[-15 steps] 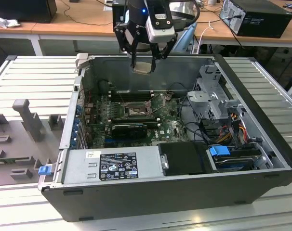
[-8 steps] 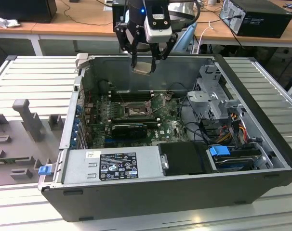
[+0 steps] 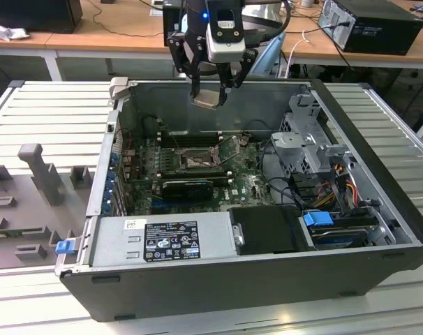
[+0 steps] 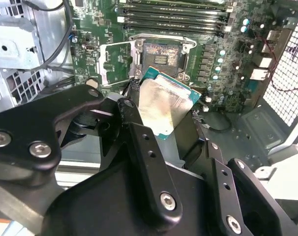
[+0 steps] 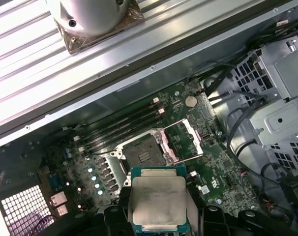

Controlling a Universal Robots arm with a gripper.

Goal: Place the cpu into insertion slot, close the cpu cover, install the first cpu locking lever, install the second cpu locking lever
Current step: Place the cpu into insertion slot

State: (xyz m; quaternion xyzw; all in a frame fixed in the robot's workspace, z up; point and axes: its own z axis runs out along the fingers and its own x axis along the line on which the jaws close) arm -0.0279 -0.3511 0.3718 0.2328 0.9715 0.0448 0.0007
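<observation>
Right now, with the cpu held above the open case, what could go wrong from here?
The tool holds the cpu by its edges above the open case, and the chip looks tilted in the exterior view. It might slip, or meet the insertion slot skewed and damage the contacts. The cpu cover stands flipped open right beside the slot, so a sideways offset on the way down could set the chip on its frame.

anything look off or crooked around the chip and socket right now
The cpu, held in the claw above the case, has a smudged, patchy metal top and is turned out of line with the insertion slot. The cpu cover stands flipped open beside the empty slot. Nothing looks broken.
</observation>
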